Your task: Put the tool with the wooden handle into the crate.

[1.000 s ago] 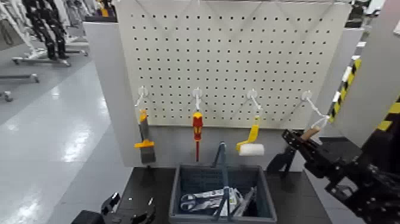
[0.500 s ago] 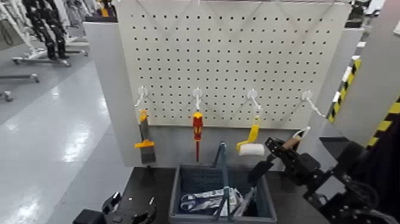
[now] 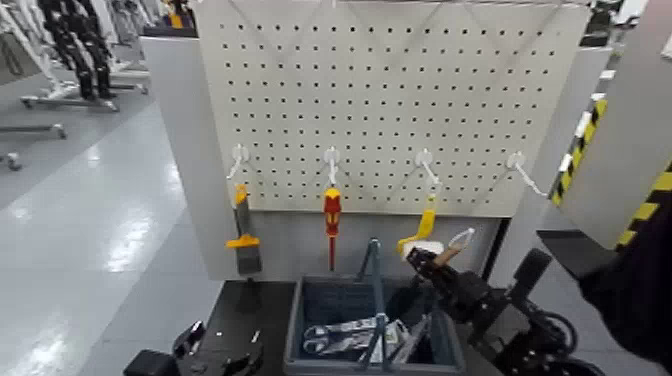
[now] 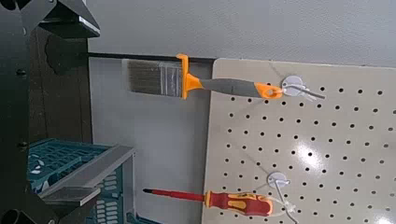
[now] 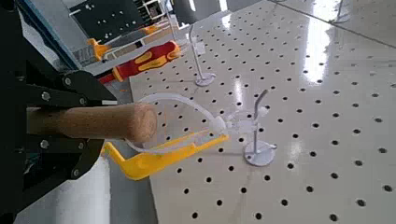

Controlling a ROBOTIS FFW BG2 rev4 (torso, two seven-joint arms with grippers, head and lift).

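My right gripper (image 3: pixel 436 263) is shut on the trowel's pale wooden handle (image 3: pixel 447 253) and holds it over the right end of the dark grey crate (image 3: pixel 297 318), just below the paint roller. A white hanging loop (image 3: pixel 461 238) sticks up from the handle's end. The dark blade is hard to tell apart from the dark arm and crate. In the right wrist view the black fingers (image 5: pixel 47 89) clamp the handle (image 5: pixel 93 122). My left gripper (image 3: pixel 218 355) is parked low at the left of the crate, open and empty.
On the white pegboard (image 3: pixel 390 90) hang an orange-handled brush (image 3: pixel 243 235), a red-and-yellow screwdriver (image 3: pixel 331 218) and a yellow-handled paint roller (image 3: pixel 424 228); the far right hook (image 3: pixel 520 168) is bare. The crate holds scissors (image 3: pixel 330 338) and other tools, and its loop handle (image 3: pixel 374 285) stands upright.
My right arm has carried the trowel left and down, from the far right hook to above the crate's right end. The left arm has not moved.
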